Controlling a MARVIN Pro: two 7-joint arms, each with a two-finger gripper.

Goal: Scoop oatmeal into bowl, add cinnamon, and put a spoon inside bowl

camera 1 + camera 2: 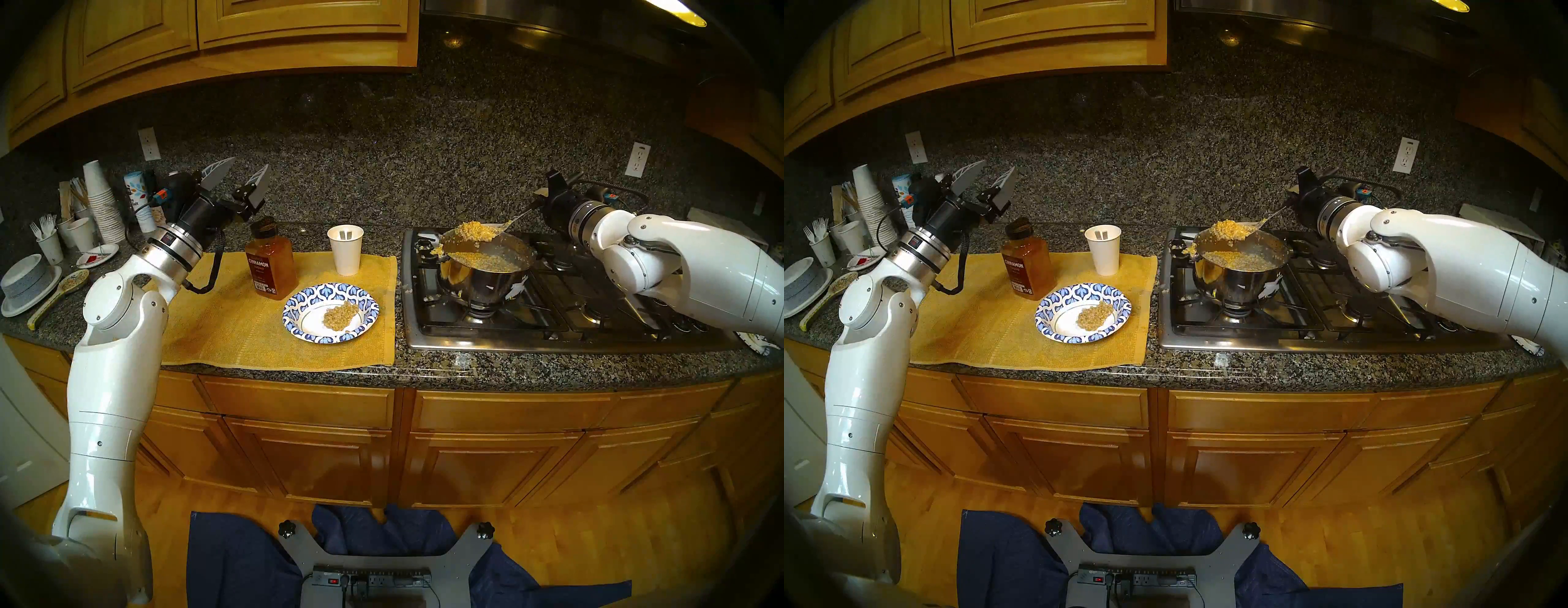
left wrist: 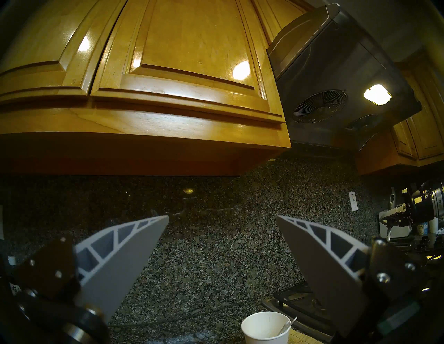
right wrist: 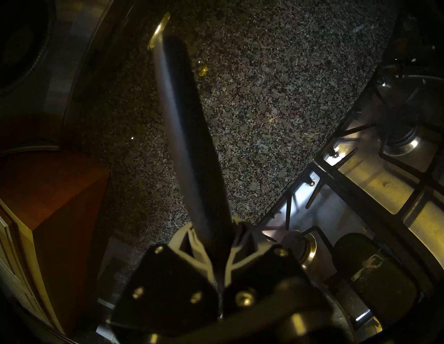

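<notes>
Two arms reach over one bench (image 1: 466, 375). Left fingers (image 1: 236, 175) are wide apart, holding nothing. Right fingers (image 1: 547, 199) pinch one ladle (image 1: 469, 231) heaped with oatmeal over one pot (image 1: 483, 271). One bowl (image 1: 331, 313) holds some oatmeal (image 1: 341, 316) beside one cinnamon (image 1: 270, 259). Left wrist: one cup (image 2: 265, 327). Right wrist: one dark handle (image 3: 189, 144), pinched.

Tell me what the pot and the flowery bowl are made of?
The pot looks like polished steel: shiny and mirror-like, reflecting the stove. The bowl is probably paper: thin, matte, with a printed blue pattern, though it could be thin plastic.
</notes>
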